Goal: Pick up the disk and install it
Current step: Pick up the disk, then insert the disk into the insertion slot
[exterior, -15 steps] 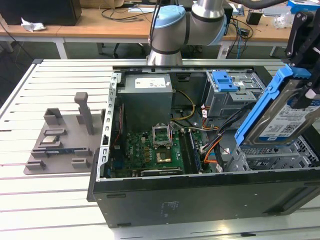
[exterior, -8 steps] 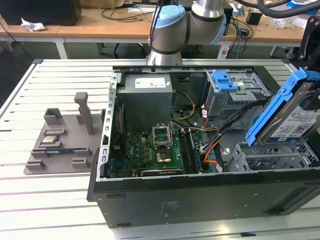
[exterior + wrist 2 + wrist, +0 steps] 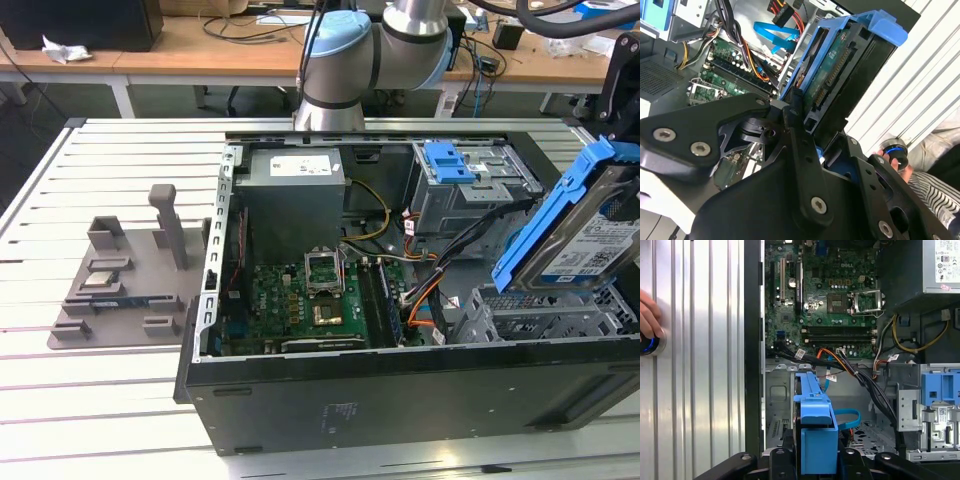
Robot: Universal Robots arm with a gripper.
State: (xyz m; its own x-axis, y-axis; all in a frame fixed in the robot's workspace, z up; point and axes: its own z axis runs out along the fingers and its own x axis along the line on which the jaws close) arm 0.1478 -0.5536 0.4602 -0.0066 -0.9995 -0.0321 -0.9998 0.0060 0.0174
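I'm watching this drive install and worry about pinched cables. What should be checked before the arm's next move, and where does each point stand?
1. Grip on the disk: ok, the gripper is shut on its blue frame.
2. Disk seated: not ok, it hangs tilted above the drive cage.
3. Bay free of cables: cannot tell; a blue cable loops inside the case near the disk.
4. Case open: ok, the motherboard is exposed.
5. Person clear of the case: ok, a hand rests on the table outside it.
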